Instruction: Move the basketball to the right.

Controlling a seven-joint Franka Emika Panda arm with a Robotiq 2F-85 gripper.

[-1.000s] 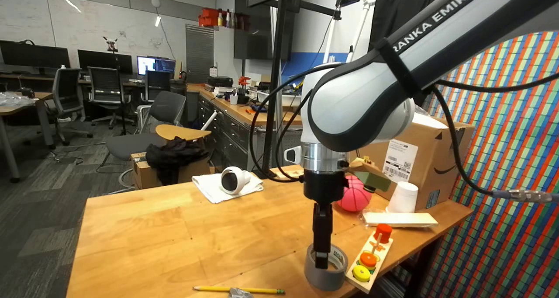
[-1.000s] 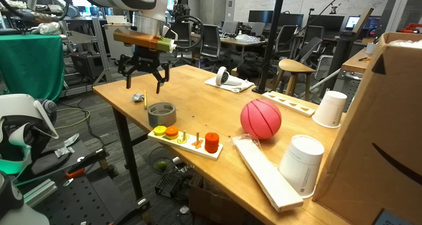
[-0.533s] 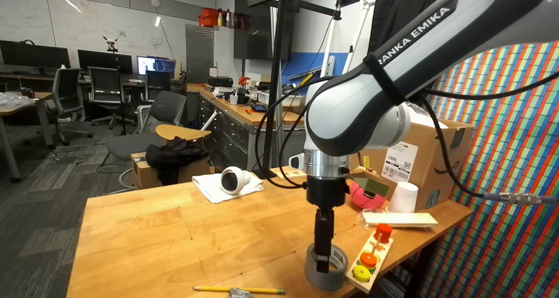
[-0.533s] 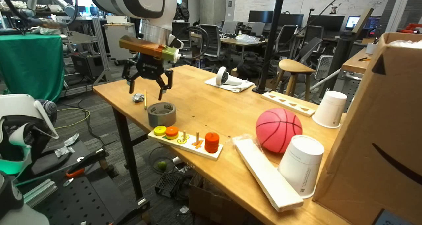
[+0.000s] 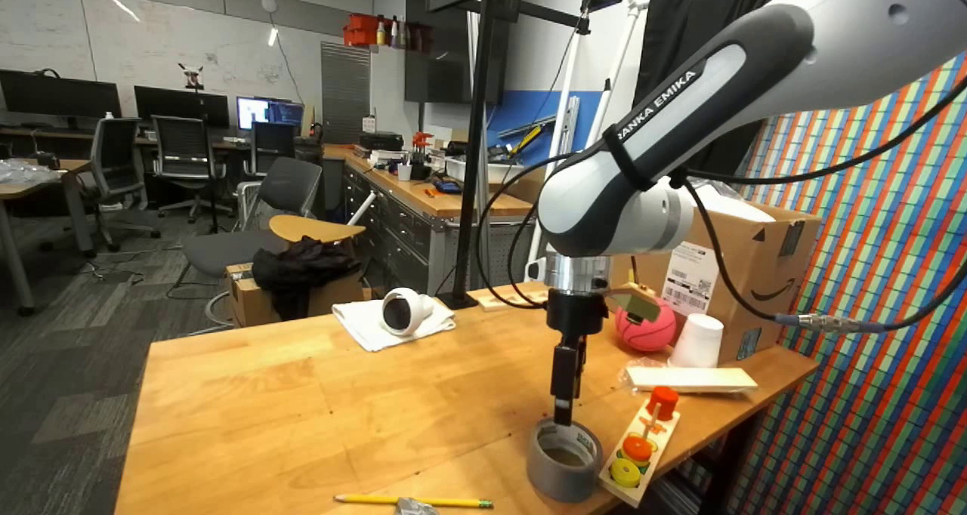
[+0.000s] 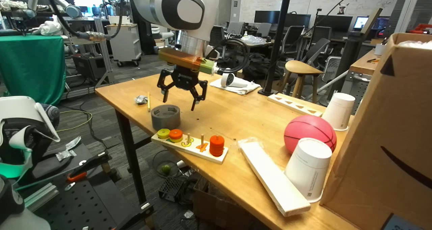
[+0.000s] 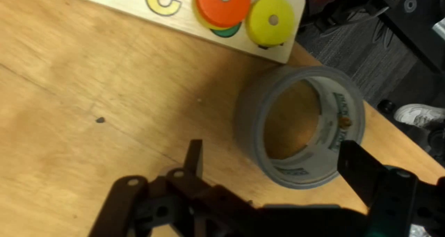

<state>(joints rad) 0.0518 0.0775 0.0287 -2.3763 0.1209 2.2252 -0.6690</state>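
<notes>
The basketball is pinkish-red with dark seams and rests on the table near the cardboard box. A white cup hides its lower part in that exterior view. In an exterior view the ball is partly hidden behind the hardware on the wrist. The ball is out of the wrist view. My gripper is open and empty, pointing down above the table, well away from the ball. It is close to the grey tape roll. In the wrist view the fingers of my gripper stand wide apart, with the tape roll showing beyond them.
A wooden peg toy lies by the table edge beside the tape roll. A white-wrapped plank and a white cup stand before the ball. Another cup and a cardboard box are near it. A pencil lies at the front.
The ball has rolled to the right in both exterior views, towards the box and the near cup. My open gripper has moved right in both exterior views.
</notes>
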